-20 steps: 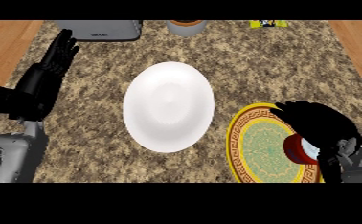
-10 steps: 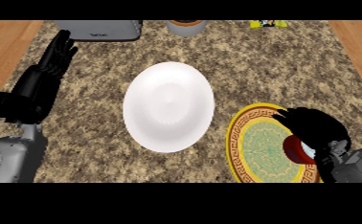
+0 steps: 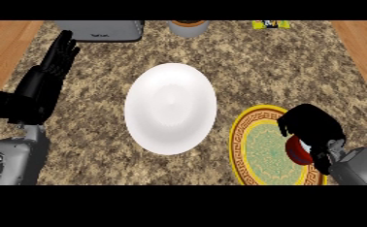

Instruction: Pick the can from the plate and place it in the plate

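A red can [image 3: 296,149] sits on the yellow-rimmed patterned plate [image 3: 252,148] at the lower right, mostly hidden. My right hand [image 3: 312,126] is over it with fingers curled round the can. A plain white plate [image 3: 171,107] lies in the middle of the counter, with nothing on it. At the left edge my left hand [image 3: 54,66] rests open, fingers pointing up, well away from both plates.
A grey appliance [image 3: 100,29] stands at the back left. Beside it is a grey cup [image 3: 189,27], and a yellow packet [image 3: 271,24] lies at the back right. Wooden strips border the stone counter on both sides.
My right hand has shifted a little to the left and its fingers have curled tighter round the red can. The left hand has stayed still.
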